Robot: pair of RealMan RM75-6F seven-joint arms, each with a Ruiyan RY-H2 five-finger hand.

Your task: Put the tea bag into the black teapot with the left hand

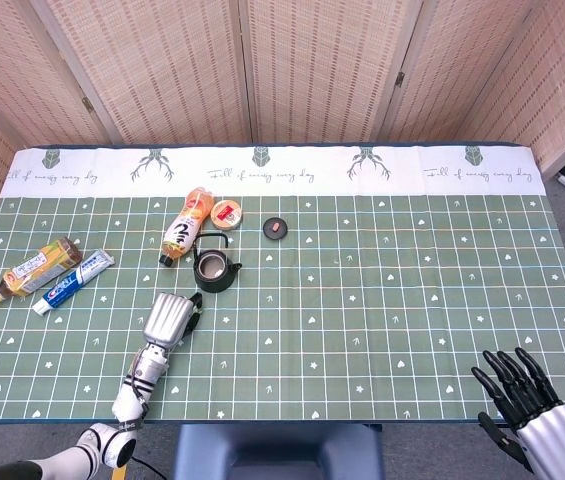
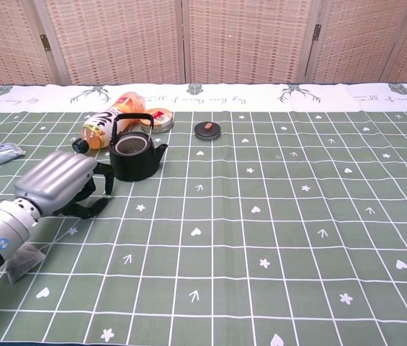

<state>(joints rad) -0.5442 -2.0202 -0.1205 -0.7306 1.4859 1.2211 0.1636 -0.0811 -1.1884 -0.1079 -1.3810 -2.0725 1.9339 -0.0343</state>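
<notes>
Curling inward, the fingers of my left hand sit low over the worktop, knuckles up, just in front and to the left of the teapot. I cannot tell whether they pinch anything: their tips are tucked under the palm. The tea bag shows as a pale pouch on the green cloth beside my left forearm, near the worktop's front edge, well short of the teapot. The teapot stands upright with its handle raised and its mouth uncovered. Its lid lies apart, further back and to the right. Behind the teapot an orange bottle lies on its side, with a small round tin just beside it. A toothpaste tube and a second bottle lie together at the far left. My right hand hangs off the near right corner, fingers spread and holding nothing.
</notes>
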